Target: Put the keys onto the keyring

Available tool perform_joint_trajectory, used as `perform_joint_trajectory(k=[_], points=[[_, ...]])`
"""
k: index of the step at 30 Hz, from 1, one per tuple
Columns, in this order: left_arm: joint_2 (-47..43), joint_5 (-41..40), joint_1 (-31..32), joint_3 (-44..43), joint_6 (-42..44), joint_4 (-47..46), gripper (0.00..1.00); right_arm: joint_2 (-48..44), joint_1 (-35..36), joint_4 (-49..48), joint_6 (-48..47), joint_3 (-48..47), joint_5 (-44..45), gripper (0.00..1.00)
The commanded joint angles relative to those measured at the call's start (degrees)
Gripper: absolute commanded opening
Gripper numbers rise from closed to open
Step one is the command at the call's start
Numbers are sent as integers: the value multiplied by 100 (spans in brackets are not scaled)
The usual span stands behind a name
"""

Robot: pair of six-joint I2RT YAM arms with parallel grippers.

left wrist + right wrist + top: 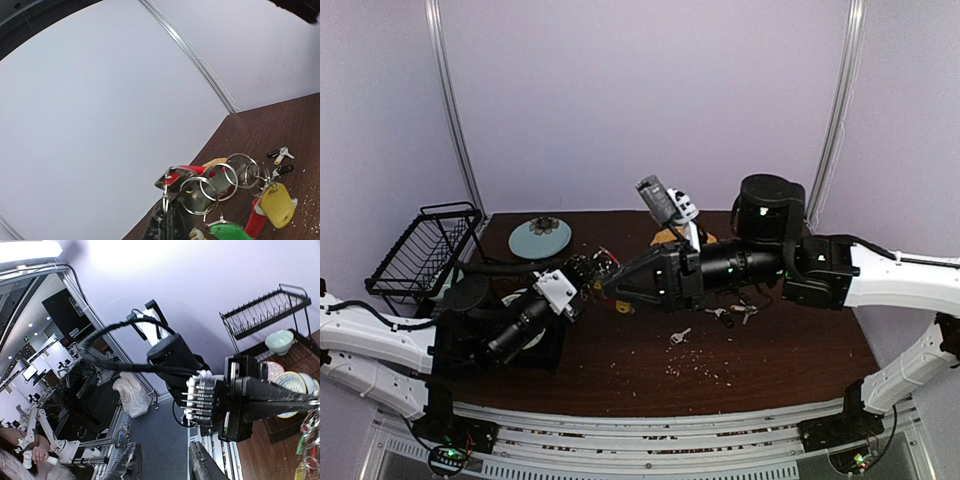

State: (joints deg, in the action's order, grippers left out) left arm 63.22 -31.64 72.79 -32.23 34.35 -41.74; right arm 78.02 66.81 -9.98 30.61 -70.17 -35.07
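Left fingers pinched fully shut on one silver loop of the keyring, with yellow, green and red tags bunched just beside it. Right fingers parted, nothing between them. Loose keys lie mid-worktop, under my right arm.

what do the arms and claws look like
Both are white near the base, black toward the wrist. The left arm has a white block behind the black left claw, plus black cables. The right arm shows green lights; the right claw is black.
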Motion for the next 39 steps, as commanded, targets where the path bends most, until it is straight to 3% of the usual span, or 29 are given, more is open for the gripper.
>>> perform_joint_trajectory(k=[1, 4, 7, 10, 15, 18, 23, 28, 33, 39], points=[[-305, 396, 6, 161, 383, -639, 0, -632, -277, 534, -901, 15, 551, 34], [-471, 692, 3, 272, 555, -677, 0, -932, -555, 1014, -1153, 192, 1618, 35], [-582, 905, 5, 354, 700, -710, 0, -1000, -825, 1177, -1228, 320, 2111, 40], [-702, 1098, 2, 432, 784, -728, 0, -848, -969, 1226, -1567, 323, 1855, 45], [-1076, 1702, 6, 593, 868, -731, 0, -317, -1274, 1224, -2585, 81, -487, 50], [-1274, 2118, 6, 641, 874, -730, 0, -46, -1251, 1453, -2968, -280, -460, 50], [-1355, 2593, -1, 586, 871, -648, 0, 95, -922, 864, -3266, -75, -459, 49], [-1413, 3029, 4, 570, 774, -669, 0, 218, -851, -160, -2917, 285, -277, 44], [-1385, 3254, 7, 558, 578, -685, 0, 523, -552, -2, -3181, 116, 135, 38], [-1352, 3229, 7, 543, 596, -600, 0, 581, -463, -636, -2870, 282, -180, 36]])
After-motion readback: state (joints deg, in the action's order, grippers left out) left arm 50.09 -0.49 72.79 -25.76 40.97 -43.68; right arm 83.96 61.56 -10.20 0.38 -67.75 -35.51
